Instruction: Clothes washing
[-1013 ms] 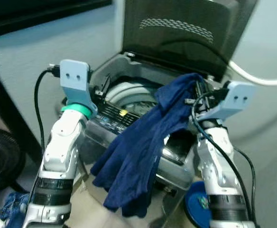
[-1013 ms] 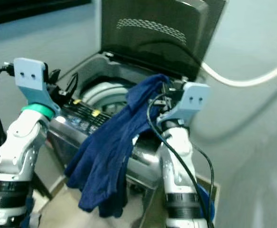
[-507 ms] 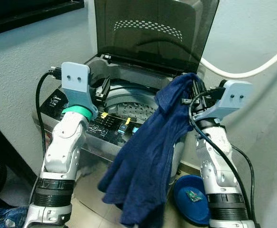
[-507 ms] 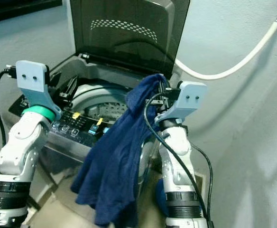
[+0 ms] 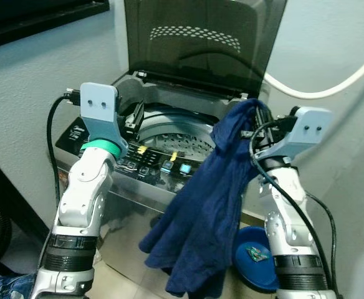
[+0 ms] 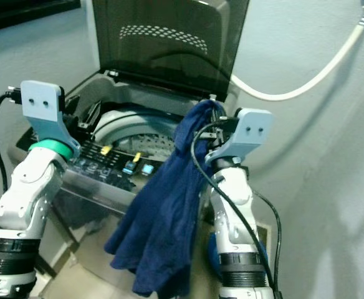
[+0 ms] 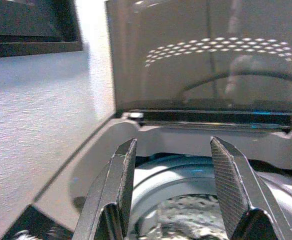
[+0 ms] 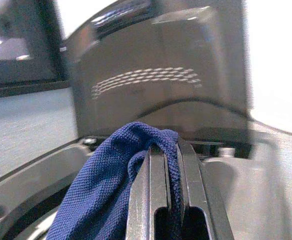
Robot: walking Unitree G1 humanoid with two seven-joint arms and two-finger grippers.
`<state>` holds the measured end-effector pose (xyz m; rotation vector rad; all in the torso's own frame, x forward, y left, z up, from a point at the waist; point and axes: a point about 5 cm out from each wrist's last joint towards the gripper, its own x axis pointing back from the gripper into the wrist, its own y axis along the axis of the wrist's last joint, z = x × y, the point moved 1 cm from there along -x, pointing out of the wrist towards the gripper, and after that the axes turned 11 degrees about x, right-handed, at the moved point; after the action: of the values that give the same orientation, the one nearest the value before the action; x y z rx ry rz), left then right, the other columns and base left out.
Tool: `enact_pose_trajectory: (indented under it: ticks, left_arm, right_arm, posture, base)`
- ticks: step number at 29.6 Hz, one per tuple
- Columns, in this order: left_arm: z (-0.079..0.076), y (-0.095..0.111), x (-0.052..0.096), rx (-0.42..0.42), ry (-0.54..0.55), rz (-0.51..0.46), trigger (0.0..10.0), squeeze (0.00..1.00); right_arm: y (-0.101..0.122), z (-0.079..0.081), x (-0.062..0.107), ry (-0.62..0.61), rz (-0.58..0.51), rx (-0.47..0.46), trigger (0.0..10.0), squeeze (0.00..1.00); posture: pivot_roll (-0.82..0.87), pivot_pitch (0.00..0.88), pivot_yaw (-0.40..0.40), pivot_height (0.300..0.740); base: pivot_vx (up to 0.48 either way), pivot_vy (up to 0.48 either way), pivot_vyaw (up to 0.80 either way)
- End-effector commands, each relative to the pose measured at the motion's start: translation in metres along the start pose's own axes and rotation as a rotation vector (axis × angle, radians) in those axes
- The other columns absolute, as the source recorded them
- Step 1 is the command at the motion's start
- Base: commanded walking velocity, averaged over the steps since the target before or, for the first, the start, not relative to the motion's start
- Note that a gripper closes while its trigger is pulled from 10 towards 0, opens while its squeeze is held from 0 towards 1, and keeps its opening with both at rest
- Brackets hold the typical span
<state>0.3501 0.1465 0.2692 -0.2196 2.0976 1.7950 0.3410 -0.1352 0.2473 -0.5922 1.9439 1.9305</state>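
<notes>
Left eye view. The right gripper (image 5: 257, 121) is clamped on the top fold of a blue garment (image 5: 204, 212), held above the right front corner of the washing machine (image 5: 107, 156). The garment's long axis runs from the gripper toward 7 o'clock, hanging down outside the machine's front panel. The open drum (image 5: 169, 131) lies at about 9 o'clock from the right gripper, so the coming move is judged to be a carry leftward over the rim. The left gripper (image 5: 135, 115) hovers at the drum's left edge, at 9 o'clock from the drum, carrying nothing.

Right eye view. The lid (image 6: 169, 37) stands upright behind the drum, at 12 o'clock. A blue basin (image 6: 212, 249) sits on the floor behind the right arm.

Left wrist view. The left gripper's fingers (image 7: 118, 187) stand apart with nothing between them, and the drum rim lies just beyond.

Right wrist view. The right gripper's fingers (image 8: 158, 192) are pressed together on a bunched fold of the garment, which drapes off one side.
</notes>
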Motion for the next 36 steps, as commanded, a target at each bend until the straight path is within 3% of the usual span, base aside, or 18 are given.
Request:
enact_pose_trajectory:
  ticks: [1,5,17,36]
  left_arm:
    - [0.0017,-0.0042,0.0015,-0.02,0.008,0.011,10.0,0.0]
    - [0.004,-0.0056,0.0014,-0.019,0.02,0.022,10.0,0.0]
    - [0.0035,-0.0055,0.0018,0.012,0.023,0.022,10.0,0.0]
    - [0.0069,-0.0047,0.0007,0.028,0.04,0.015,10.0,0.0]
  right_arm:
    - [-0.0024,-0.0029,0.0015,-0.011,0.007,0.009,10.0,0.0]
    - [-0.0031,-0.0042,0.0023,-0.015,0.01,0.013,10.0,0.0]
    - [-0.0044,-0.0052,0.0032,-0.019,0.016,0.015,10.0,0.0]
    - [-0.0061,-0.0058,0.0031,-0.019,0.02,0.019,10.0,0.0]
  posture:
    - [0.05,0.0,0.063,0.74]
    - [0.05,0.0,0.063,0.74]
    - [0.05,0.0,0.063,0.74]
    - [0.05,0.0,0.062,0.74]
  base:
    - [0.0,-0.48,0.0]
    - [0.0,-0.438,0.0]
    - [0.0,0.0,0.0]
    - [0.0,0.467,0.0]
